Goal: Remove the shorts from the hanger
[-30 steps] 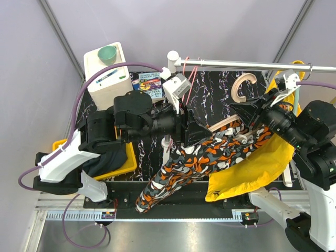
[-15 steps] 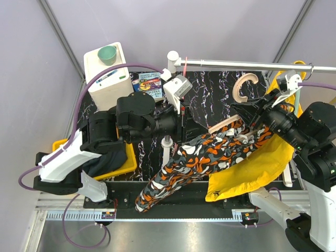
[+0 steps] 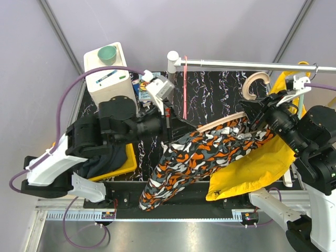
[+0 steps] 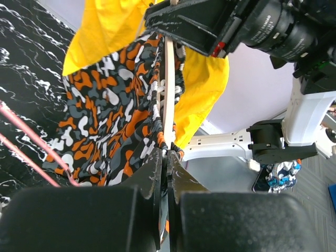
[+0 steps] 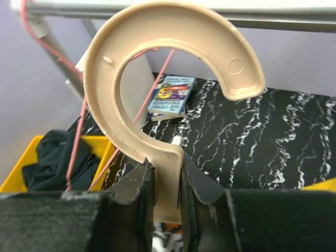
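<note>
Blk arms [image 3: 126,127], blk jaws, white base shells [image 3: 55,161], purple cables [image 3: 67,95].

Camouflage shorts [image 3: 205,155] (orange, grey, white) hang stretched diagonally from the tilted tan plastic hanger [image 5: 167,168].

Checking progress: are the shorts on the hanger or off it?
On. The shorts drape along the hanger, waistband wrapped over its bar; the right gripper pinches its neck below the hook.

We are looking at a black counter [image 3: 210,100] veined in white, a white box [image 3: 107,79] standing at its far left corner, a colourful booklet [image 5: 170,97] lying flat beside it, a yellow bin [image 3: 130,164] sitting at the left edge, a yellow cloth [image 3: 257,168] covering the right end.
</note>
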Tool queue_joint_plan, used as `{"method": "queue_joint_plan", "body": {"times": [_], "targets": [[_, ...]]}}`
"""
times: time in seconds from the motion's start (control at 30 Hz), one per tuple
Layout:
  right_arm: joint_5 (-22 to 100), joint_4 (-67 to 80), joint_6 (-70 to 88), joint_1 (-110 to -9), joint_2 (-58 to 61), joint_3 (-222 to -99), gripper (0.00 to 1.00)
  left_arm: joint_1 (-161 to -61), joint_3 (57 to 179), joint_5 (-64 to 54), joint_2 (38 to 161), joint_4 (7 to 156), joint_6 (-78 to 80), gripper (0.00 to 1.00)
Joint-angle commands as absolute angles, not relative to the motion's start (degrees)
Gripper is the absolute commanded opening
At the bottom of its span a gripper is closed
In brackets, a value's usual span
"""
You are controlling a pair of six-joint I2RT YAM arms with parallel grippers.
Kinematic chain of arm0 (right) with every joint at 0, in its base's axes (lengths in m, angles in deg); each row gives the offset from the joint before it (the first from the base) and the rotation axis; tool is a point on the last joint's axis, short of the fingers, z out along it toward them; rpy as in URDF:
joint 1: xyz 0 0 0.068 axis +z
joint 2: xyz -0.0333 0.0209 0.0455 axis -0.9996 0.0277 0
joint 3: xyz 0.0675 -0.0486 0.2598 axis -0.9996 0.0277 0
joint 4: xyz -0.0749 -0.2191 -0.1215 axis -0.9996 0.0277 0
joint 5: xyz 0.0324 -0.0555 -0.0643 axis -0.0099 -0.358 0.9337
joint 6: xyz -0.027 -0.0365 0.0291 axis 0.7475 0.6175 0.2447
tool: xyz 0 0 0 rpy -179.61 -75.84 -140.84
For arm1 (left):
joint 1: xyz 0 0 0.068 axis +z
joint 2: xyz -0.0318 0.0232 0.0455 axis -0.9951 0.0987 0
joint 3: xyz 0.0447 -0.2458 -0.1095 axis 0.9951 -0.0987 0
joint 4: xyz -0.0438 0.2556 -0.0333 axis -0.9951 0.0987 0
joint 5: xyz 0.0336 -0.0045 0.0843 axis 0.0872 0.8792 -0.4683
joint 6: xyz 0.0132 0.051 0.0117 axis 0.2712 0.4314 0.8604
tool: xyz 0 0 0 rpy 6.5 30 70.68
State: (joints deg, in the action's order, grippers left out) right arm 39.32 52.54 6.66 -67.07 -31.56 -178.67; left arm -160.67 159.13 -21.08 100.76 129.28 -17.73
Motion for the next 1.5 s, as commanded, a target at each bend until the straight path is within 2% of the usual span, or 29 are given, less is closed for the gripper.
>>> {"method": "queue_joint_plan", "body": {"times": [0.0, 0.43, 0.6, 0.73, 0.83, 1.07, 1.33, 1.47], "targets": [[53.92, 50.78, 3.00, -67.05, -32.70, -178.32, 0.00, -160.62, 155.82, -22.10, 94.22, 123.67, -16.63, 0.00], [59.82, 51.48, -9.65, -67.05, -33.93, -178.49, 0.00, -160.62, 147.98, -17.09, 87.18, 122.17, -16.36, 0.00], [47.18, 47.37, -14.83, -67.05, -33.14, -179.38, 0.00, -160.62, 147.45, -14.90, 88.84, 121.83, -16.89, 0.00], [26.39, 37.88, -18.88, -67.05, -33.14, -178.32, 0.00, -160.62, 147.28, -13.49, 90.87, 121.74, -16.72, 0.00], [22.56, 31.10, -22.40, -67.05, -33.84, -178.40, 0.00, -160.62, 144.48, -12.25, 90.87, 121.91, -16.80, 0.00], [27.82, 30.65, -23.02, -67.05, -32.35, -187.81, 0.00, -160.62, 136.21, -11.99, 87.19, 123.67, -19.43, 0.00], [32.66, 32.58, -21.44, -67.05, -32.70, -188.78, 0.00, -160.62, 126.20, -12.96, 80.15, 127.35, -23.48, 0.00], [33.01, 32.76, -21.26, -67.05, -32.26, -189.04, 0.00, -160.62, 123.47, -18.56, 76.38, 132.01, -26.72, 0.00]]}}
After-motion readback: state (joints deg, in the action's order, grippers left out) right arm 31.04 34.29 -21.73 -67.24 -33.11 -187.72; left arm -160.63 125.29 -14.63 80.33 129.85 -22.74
